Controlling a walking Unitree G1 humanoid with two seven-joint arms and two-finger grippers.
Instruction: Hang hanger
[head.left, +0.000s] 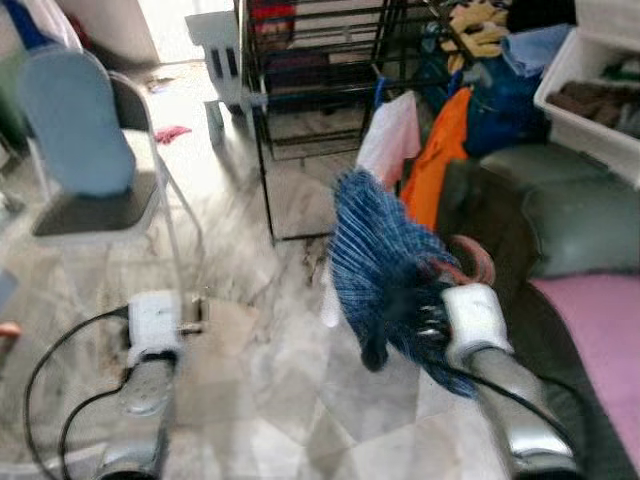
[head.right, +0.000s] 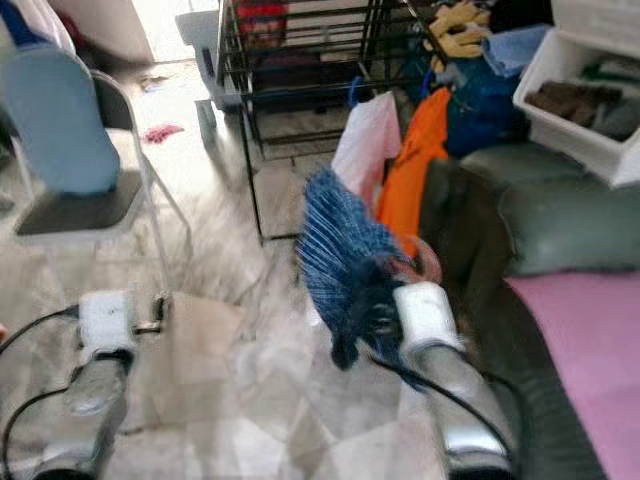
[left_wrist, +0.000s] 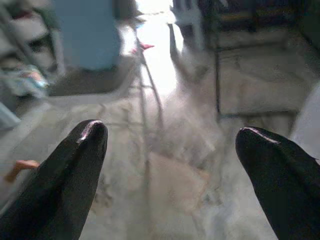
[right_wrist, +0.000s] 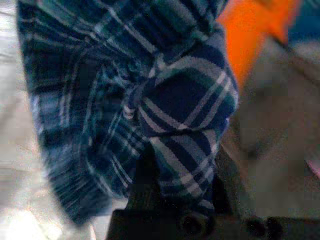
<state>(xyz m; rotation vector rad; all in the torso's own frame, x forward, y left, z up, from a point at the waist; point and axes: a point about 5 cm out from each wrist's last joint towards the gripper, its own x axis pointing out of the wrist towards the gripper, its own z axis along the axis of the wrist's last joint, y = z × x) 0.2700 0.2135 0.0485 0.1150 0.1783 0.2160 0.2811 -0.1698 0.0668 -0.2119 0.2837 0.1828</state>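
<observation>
While blur softened both eye views, noted right gripper (head.left: 405, 315) raised at mid-right, jaws pinched on a bunched blue plaid garment (head.left: 385, 255), cloth wrapped over the fingers in the wrist view. Saw a reddish-brown curved hook (head.left: 478, 258) poking up just beside the wrist, taken to be the hanger, mostly buried under the cloth. Placed hanger and garment in the air, near side of the black rack (head.left: 320, 90), just left of the dark green sofa (head.left: 560, 220).

Found left gripper (left_wrist: 170, 150) low at near left over the marble floor (head.left: 270, 380), jaws spread wide, nothing between them.

Judged handling: garment soft, light, floppy, prone to swing and to slide off a smooth hanger arm; hanger itself stiff and likely light. Judged best hold at the hanger neck under the hook, not the fabric, so the hook stays free to catch a rail. Could not tell whether the fingers actually met the hanger or only cloth.

Counted: two grippers; one plaid garment; one hook seen. Already hanging on the rack's right end: one white piece (head.left: 392, 140), one orange piece (head.left: 440, 160). One folding chair (head.left: 85, 170) at far left with a blue cover. One white bin (head.left: 590, 90) at far right above the sofa. One pink cushion (head.left: 600, 340) at near right.
</observation>
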